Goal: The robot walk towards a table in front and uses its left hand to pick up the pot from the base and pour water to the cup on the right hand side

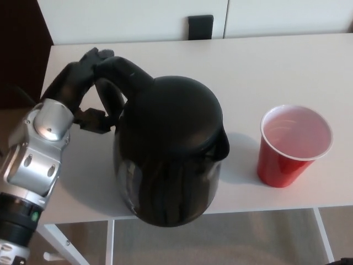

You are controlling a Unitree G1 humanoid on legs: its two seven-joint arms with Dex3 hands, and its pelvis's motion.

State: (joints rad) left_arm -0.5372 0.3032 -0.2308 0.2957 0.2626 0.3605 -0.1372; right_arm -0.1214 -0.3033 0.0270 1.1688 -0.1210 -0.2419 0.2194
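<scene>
I am looking down from the head camera, and I am counting one pot, one cup and one robot hand. Nearest to me, at about seven o'clock, the silver forearm (pixel 36 157) is coming in from the low left corner. One black pot (pixel 168 149) is filling the middle, close to the near edge of the white table (pixel 276 61), with its spout pointing toward three o'clock. I cannot tell if the pot is sitting on the table or hanging just over it. At ten o'clock from the pot, my left hand (pixel 83 88) is curling its black fingers around the pot's handle (pixel 118 74), pinching it. One red cup (pixel 295 144) is standing upright at three o'clock, near the spout but apart from it. Farthest away, at twelve o'clock, one small black thing (pixel 200 26) is sitting behind the table.
</scene>
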